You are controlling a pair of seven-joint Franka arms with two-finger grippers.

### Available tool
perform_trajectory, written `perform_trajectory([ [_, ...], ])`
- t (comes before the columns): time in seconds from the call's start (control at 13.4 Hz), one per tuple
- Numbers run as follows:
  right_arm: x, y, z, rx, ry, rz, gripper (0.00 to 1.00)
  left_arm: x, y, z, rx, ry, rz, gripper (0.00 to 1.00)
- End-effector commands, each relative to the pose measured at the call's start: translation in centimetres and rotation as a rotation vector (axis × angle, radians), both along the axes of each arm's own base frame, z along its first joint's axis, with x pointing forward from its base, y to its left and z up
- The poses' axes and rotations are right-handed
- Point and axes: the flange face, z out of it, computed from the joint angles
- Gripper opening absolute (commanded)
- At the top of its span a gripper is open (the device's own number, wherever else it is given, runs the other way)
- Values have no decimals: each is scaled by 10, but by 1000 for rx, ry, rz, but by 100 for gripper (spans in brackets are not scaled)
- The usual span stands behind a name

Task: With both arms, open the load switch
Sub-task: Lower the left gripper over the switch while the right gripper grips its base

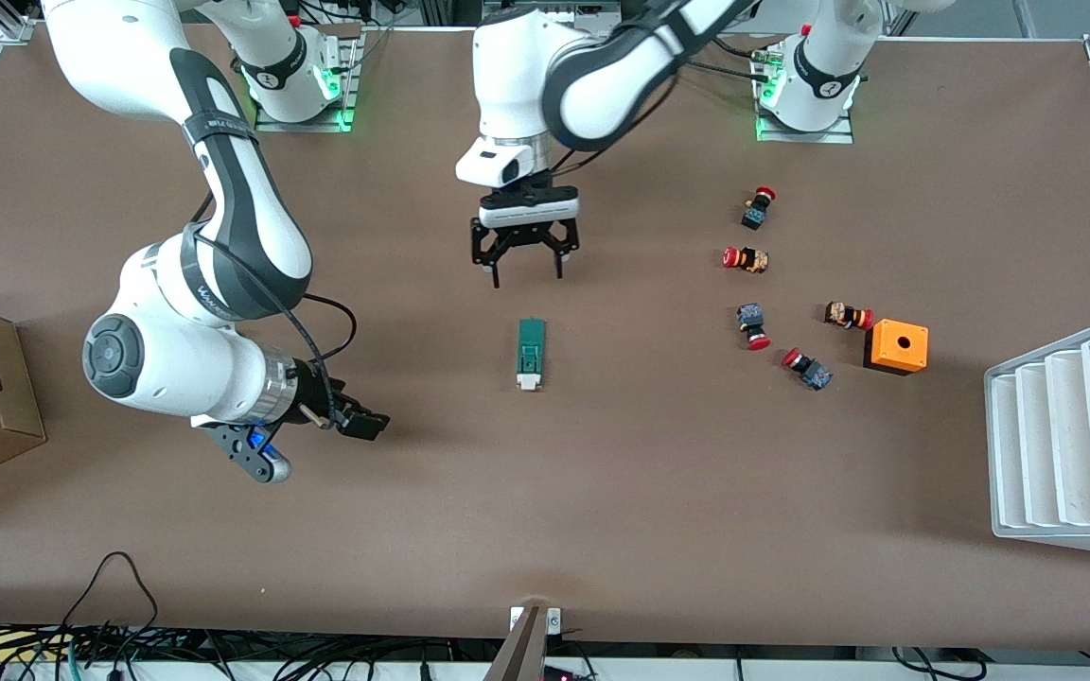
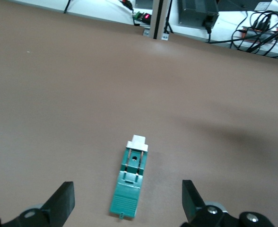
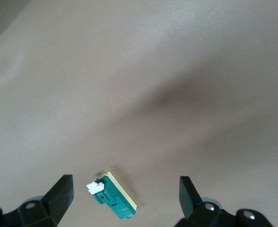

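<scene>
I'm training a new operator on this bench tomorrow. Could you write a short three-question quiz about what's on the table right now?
1. True or false: the left claw is shut on the load switch.
2. Which end of the load switch points toward the front camera? A) the white end piece B) the plain green end
3. Fill in: the orange box has a round ____ in its top face.

Key
1. False. Both the left claw and the right claw are open and hold nothing; the switch lies flat on the table.
2. A
3. hole
</scene>
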Motion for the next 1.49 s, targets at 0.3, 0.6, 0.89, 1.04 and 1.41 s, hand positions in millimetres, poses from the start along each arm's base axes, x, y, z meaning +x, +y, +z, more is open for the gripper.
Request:
perform_trajectory([
  [0.3, 0, 24, -35, 14, -15, -9, 99, -21, -1, -96, -44, -204, -78, 100],
  [0.6, 3, 36, -55, 11, -22, -71, 99, -33, 14, -130, -14, -278, -153, 100],
  [0.89, -1, 67, -75, 14, -19, -163, 99, -35, 17, -171, 59, -361, -176, 100],
  [1.04, -9, 90, -92, 42, 29, -243, 99, -41, 15, -182, 51, -378, -196, 100],
  [1.41, -26, 127, -111, 61, 173, -404, 99, -36, 15, -222, 91, -453, -203, 100],
])
